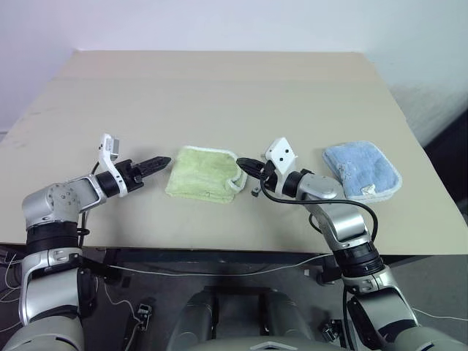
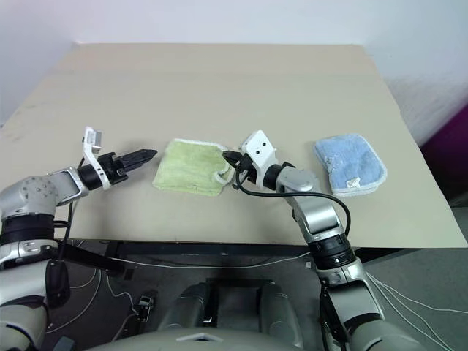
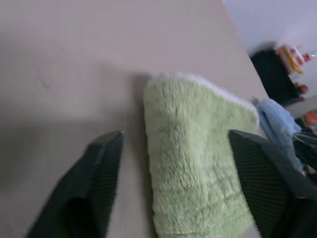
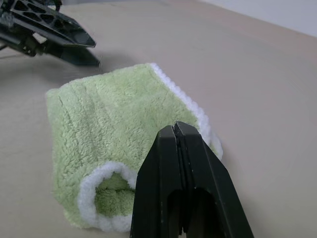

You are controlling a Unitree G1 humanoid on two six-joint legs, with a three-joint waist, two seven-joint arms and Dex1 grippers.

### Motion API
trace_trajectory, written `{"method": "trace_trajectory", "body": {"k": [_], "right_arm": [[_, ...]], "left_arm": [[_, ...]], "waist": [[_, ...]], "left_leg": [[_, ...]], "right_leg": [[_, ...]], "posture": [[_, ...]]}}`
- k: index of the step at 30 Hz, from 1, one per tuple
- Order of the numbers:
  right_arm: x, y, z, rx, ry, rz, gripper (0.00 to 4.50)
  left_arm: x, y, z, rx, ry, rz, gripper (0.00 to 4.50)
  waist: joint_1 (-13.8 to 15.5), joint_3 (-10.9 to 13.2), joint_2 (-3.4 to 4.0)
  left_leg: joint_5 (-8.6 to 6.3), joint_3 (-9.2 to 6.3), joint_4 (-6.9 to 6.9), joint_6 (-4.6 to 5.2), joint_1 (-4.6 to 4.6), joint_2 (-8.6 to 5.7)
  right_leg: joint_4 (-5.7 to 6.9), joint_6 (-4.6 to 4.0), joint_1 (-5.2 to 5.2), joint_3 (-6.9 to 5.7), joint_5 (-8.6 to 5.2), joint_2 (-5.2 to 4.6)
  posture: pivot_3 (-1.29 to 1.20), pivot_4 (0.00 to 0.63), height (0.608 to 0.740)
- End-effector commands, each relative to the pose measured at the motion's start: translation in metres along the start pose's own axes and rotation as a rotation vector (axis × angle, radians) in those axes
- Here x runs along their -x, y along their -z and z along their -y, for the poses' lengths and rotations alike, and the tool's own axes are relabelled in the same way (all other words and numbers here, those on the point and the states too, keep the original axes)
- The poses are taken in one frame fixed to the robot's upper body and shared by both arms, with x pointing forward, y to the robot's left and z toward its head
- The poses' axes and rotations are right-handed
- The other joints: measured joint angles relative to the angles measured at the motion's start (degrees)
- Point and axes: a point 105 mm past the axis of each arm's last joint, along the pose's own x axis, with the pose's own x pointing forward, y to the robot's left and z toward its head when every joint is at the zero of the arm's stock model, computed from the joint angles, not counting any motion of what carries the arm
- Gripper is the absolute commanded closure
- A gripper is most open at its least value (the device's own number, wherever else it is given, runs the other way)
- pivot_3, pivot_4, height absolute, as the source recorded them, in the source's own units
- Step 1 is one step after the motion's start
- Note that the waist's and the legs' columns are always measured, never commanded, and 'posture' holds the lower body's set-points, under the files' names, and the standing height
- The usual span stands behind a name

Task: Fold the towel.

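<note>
Near the bench's (image 1: 219, 95) front edge, between the two pincers, the towel (image 1: 201, 174) lies folded into a small thick pad, white edging on its far and right sides. The fold looks all but done; what may remain is squaring the rolled, slightly open right end and drawing the arms away. Left pincer (image 3: 173, 148) stands wide open just beside the towel's left edge, holding nothing. Right pincer (image 4: 178, 144) is closed and empty at the towel's right end. A blue towel (image 1: 362, 170) lies farther right. No containers appear.
</note>
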Motion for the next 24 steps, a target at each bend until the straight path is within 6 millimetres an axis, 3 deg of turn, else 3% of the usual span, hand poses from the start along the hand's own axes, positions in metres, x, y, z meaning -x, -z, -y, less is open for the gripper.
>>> {"method": "trace_trajectory", "body": {"k": [1,10,17,20,24], "right_arm": [[0.001,-0.015,-0.004,0.032,0.001,0.052,4.5],[0.007,-0.014,-0.009,0.034,0.01,0.056,4.5],[0.011,-0.011,-0.014,0.031,0.016,0.043,4.5],[0.011,-0.01,-0.016,0.031,0.013,0.04,4.5],[0.009,-0.011,-0.017,0.031,0.013,0.039,4.5]], "left_arm": [[-0.006,0.002,0.009,-0.02,0.045,-0.068,0.04],[-0.028,0.052,0.01,-0.061,0.107,-0.319,0.04],[-0.039,0.05,0.03,-0.018,0.224,-0.295,0.04],[-0.042,0.052,0.037,-0.01,0.253,-0.301,0.62],[-0.042,0.057,0.037,0.005,0.253,-0.306,1.97]], "waist": [[-0.06,0.0,0.0],[0.21,-0.01,0.02],[0.59,-0.03,0.04],[0.52,-0.02,0.03],[0.09,-0.02,0.03]], "left_leg": [[0.0,0.0,0.0,0.0,0.0,0.0],[0.0,0.01,-0.01,0.0,0.0,-0.01],[0.0,-0.02,0.02,0.01,0.01,-0.07],[-0.01,-0.03,0.05,0.03,0.01,-0.08],[-0.01,-0.03,0.03,0.02,0.01,-0.04]], "right_leg": [[0.0,0.0,0.0,0.01,0.0,0.0],[-0.02,0.0,0.02,0.02,0.0,-0.01],[-0.03,0.0,0.08,-0.02,0.0,-0.07],[-0.03,0.0,0.12,-0.03,0.0,-0.08],[-0.02,0.0,0.07,-0.02,0.0,-0.03]], "posture": [[0.0,0.15,0.74],[0.0,0.15,0.74],[0.0,0.15,0.74],[0.0,0.15,0.74],[0.0,0.15,0.74]]}}
